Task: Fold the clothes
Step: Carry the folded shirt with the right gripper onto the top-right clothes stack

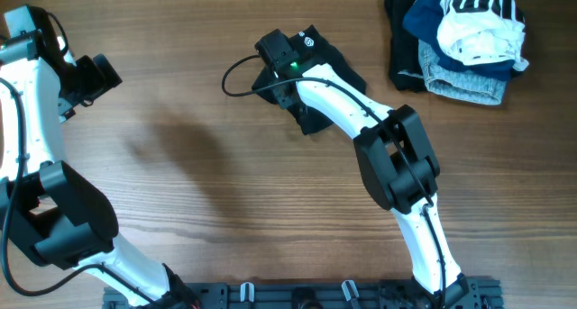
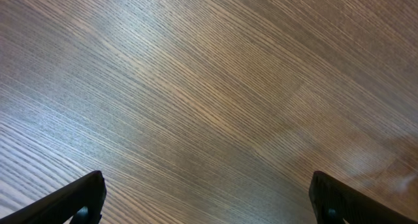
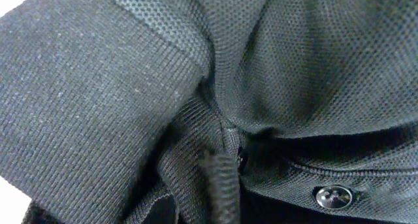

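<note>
Table [image 1: 180,165]: brown wood; pile of clothes [image 1: 460,39] at upper right.
Shirt [image 1: 343,64]: black, bunched, upper centre.
Right gripper [image 1: 287,70]: buried in the cloth; cannot tell its grip.
Left gripper [image 2: 209,208]: released, upper left.
Advice: spread it flat first.

A wooden table [image 1: 180,102] fills the overhead view from edge to edge. Its surface is mid-brown, with fine darker grain running in long wavy bands from 9 o'clock to 3 o'clock. A soft, blurred shadow [image 1: 180,151] lies on the wood left of centre, toward 9 o'clock. A black rail [image 1: 297,295] with small fittings runs along the edge at 6 o'clock. The left wrist view shows the same tabletop [image 2: 209,87] close up, its grain slanting from 10 o'clock down to 4 o'clock. A pale sheen of light crosses the middle, and the wood is warmer brown toward 2 o'clock.
</note>
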`<state>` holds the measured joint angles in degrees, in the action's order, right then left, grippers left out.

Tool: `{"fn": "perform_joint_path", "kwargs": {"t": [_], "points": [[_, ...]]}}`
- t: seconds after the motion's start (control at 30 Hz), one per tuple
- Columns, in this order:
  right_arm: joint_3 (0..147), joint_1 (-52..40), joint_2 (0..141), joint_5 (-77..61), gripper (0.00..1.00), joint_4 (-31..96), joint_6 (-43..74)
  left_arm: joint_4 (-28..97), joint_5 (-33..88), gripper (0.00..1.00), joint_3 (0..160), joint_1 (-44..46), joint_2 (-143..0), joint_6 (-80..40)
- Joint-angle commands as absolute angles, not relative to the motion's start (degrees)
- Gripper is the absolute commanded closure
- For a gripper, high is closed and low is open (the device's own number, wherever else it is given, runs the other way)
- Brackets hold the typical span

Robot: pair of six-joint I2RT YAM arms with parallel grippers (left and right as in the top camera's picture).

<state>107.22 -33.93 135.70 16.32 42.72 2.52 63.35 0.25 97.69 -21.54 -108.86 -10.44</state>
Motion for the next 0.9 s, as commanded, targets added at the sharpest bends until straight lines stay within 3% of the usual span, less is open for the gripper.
{"fn": "perform_joint_path", "kwargs": {"t": [0.0, 0.27, 0.53, 0.67, 0.87], "points": [[106.3, -31.5, 139.5, 13.1, 0.96, 49.4, 4.5, 63.2, -0.1, 0.0, 97.3, -21.6, -109.0, -11.2], [118.9, -27.6, 127.2, 12.1, 0.96, 61.8, -1.9, 64.0, 0.4, 0.0, 97.3, -21.6, -109.0, -11.2], [123.8, -22.3, 116.8, 18.8, 0.96, 63.4, -12.2, 64.0, 0.6, 0.0, 97.3, -21.6, -109.0, -11.2], [123.8, -19.3, 112.9, 26.3, 0.96, 60.5, -18.4, 64.0, 0.6, 0.0, 97.3, -21.6, -109.0, -11.2], [123.7, -14.9, 111.0, 35.6, 0.96, 45.1, -42.2, 64.0, 0.6, 0.0, 97.3, -21.6, -109.0, -11.2]]}}
